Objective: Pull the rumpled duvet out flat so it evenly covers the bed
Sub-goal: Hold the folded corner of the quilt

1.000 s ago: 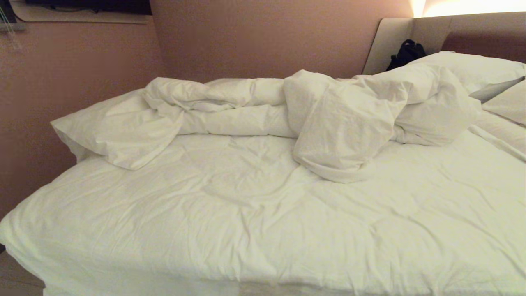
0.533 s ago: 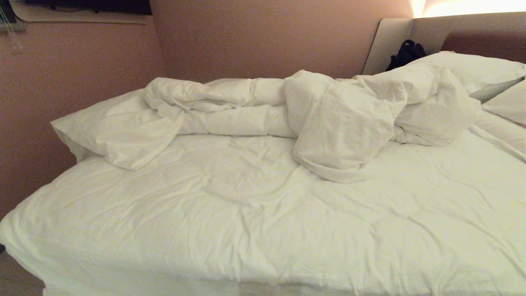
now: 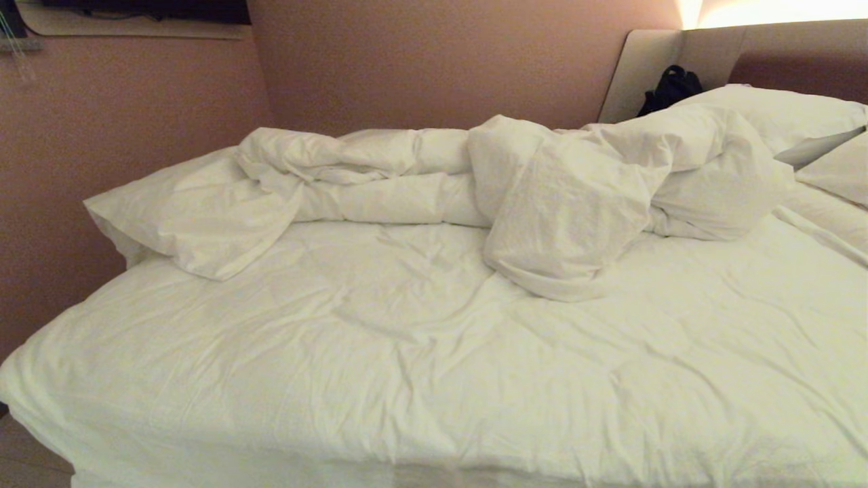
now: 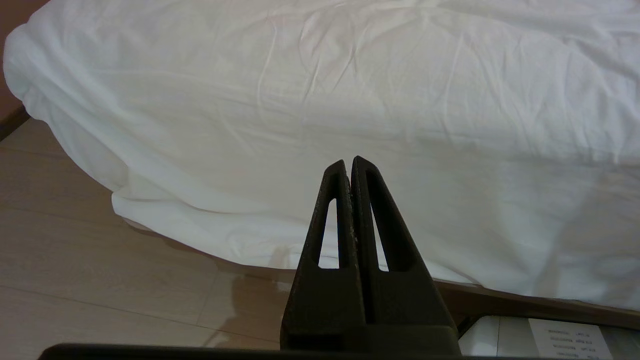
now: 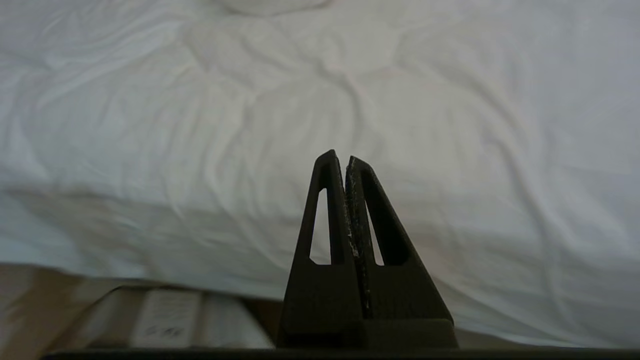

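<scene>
The white duvet [image 3: 563, 203] is heaped in a rumpled ridge along the far side of the bed, while a white sheet [image 3: 434, 352] lies wrinkled over the mattress and hangs over the front edge. The bed shows its padded headboard [image 3: 766, 61] at the far right. Neither gripper appears in the head view. My left gripper [image 4: 348, 162] is shut and empty, low in front of the overhanging sheet [image 4: 350, 90] at the bed's near left corner. My right gripper [image 5: 340, 157] is shut and empty, pointing at the sheet [image 5: 320, 90] just above the front edge.
White pillows [image 3: 780, 112] lie at the headboard end, with a black bag [image 3: 671, 87] behind them. A pinkish wall [image 3: 407, 61] runs close behind the bed. Wooden floor [image 4: 100, 260] lies in front, and my white base [image 4: 550, 337] stands by the dark bed platform [image 4: 500, 295].
</scene>
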Motion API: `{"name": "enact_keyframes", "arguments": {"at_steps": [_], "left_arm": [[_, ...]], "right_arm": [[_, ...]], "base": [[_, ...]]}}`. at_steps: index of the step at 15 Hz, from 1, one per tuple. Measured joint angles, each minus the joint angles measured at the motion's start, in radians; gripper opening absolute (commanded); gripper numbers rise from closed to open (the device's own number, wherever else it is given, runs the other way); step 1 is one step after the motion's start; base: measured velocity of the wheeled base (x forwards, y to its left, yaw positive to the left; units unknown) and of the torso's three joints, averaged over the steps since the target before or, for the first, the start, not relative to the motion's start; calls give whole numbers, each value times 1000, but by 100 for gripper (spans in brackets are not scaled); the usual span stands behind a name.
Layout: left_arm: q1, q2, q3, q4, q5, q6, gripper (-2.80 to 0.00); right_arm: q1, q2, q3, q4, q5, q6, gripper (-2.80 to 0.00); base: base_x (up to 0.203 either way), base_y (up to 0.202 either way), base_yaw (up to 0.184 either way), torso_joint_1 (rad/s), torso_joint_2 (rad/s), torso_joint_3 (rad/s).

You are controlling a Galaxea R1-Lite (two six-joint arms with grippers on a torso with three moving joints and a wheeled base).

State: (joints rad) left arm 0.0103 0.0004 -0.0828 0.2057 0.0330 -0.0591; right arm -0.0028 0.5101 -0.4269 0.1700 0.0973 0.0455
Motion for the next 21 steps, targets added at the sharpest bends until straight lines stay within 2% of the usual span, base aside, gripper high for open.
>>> {"name": "enact_keyframes", "arguments": {"at_steps": [5,11,16,21], "left_arm": [[0,0,0,0,0,0,-280],[0,0,0,0,0,0,-280],[0,0,0,0,0,0,-280],[0,0,0,0,0,0,-280]], "right_arm": [[3,429,-199,-130,54,80,-280],[38,860,-520,-284,54,132,-280],[70,1142,-790,-292,26,143,-280],[103,1326,-938,-286,-20,162,-280]], "base": [[0,0,0,0,0,0],[0,0,0,0,0,0],[0,0,0,0,0,0],[0,0,0,0,0,0]]}}
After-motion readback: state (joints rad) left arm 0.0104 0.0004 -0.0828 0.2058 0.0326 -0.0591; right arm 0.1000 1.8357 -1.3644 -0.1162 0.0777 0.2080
